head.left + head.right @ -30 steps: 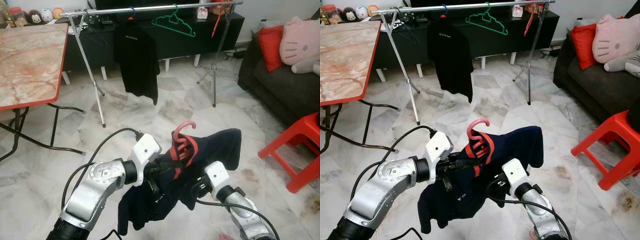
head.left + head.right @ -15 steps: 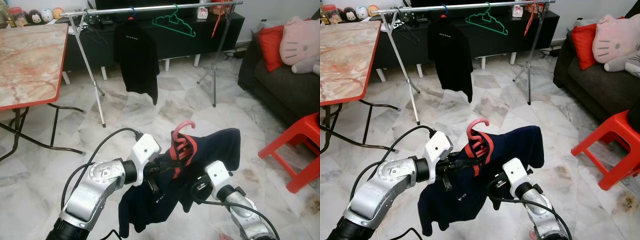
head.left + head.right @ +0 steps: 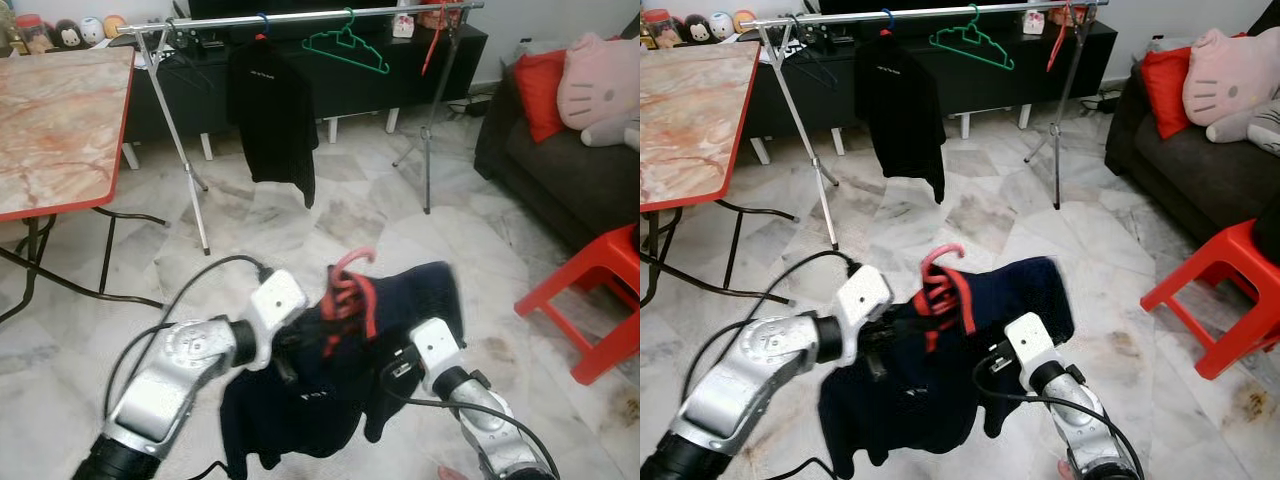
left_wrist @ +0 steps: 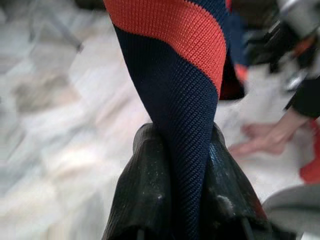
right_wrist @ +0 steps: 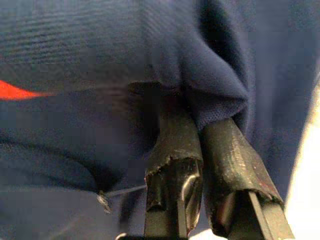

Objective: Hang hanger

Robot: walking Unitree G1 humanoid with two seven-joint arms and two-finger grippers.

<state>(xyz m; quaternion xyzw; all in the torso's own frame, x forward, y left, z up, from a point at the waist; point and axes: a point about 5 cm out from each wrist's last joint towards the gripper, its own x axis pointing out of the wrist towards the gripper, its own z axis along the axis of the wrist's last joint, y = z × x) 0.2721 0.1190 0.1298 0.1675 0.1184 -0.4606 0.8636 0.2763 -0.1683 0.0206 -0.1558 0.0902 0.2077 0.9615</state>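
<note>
Carried lower and leftward than before, navy shirt [image 3: 330, 400] on its red hanger [image 3: 347, 290], both jaws pinching cloth, well short of the rail [image 3: 300, 17].

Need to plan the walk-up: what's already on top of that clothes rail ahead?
The rail carries a black shirt, an empty green hanger and something red near its far end. The shirt covers its own hanger; its blue hook shows.
</note>
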